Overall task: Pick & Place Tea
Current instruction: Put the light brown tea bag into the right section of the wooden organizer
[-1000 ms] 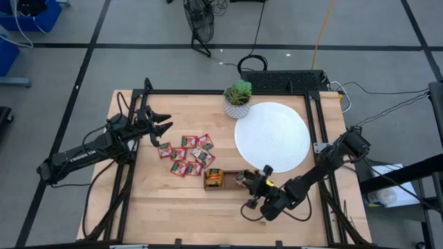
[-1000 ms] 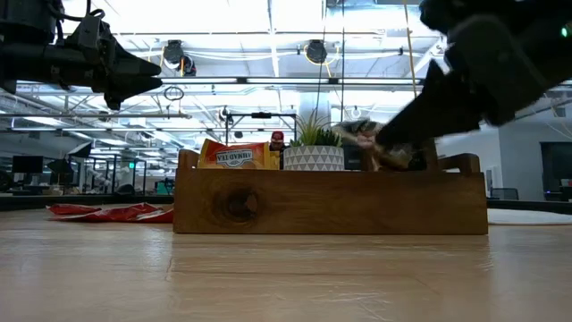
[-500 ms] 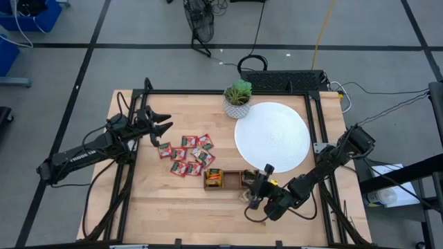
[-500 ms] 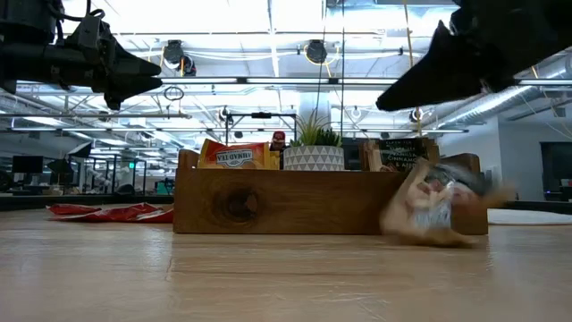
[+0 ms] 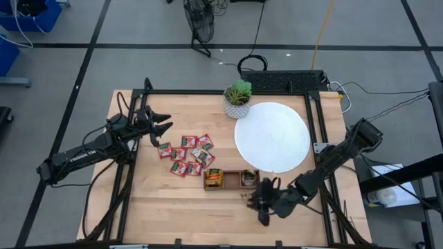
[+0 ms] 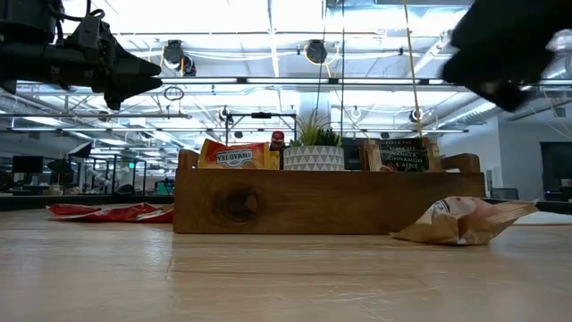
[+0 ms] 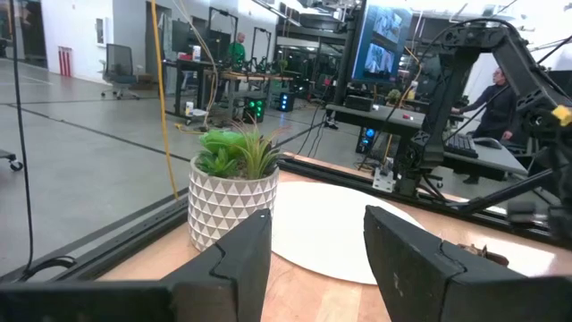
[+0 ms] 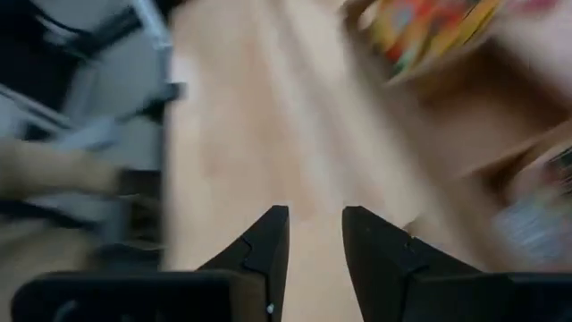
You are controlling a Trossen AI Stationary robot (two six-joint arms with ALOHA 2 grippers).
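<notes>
Several red tea sachets (image 5: pixel 187 155) lie flat on the wooden table left of the brown tray (image 5: pixel 231 186). An orange-yellow sachet (image 6: pixel 234 156) and a dark-printed one (image 6: pixel 399 154) stand in the tray's compartments. A pale, crumpled sachet (image 6: pixel 460 221) lies on the table in front of the tray's right end. My right gripper (image 8: pixel 315 215) hangs open and tilted above the table near that spot, nothing between its fingers. My left gripper (image 5: pixel 166 126) waits open and level over the table's left part, above and left of the red sachets.
A white disc (image 5: pixel 272 137) lies at the back right, with a small potted plant (image 5: pixel 238 97) at its far-left rim. A black frame (image 5: pixel 208 93) runs round the table. Bare wood lies between the tray and the near edge.
My right gripper has risen from the tray's right end, drawn toward the near edge and rolled about its own line. The pale sachet that was at its fingertips over the tray has fallen and now lies on the table in front of the tray.
</notes>
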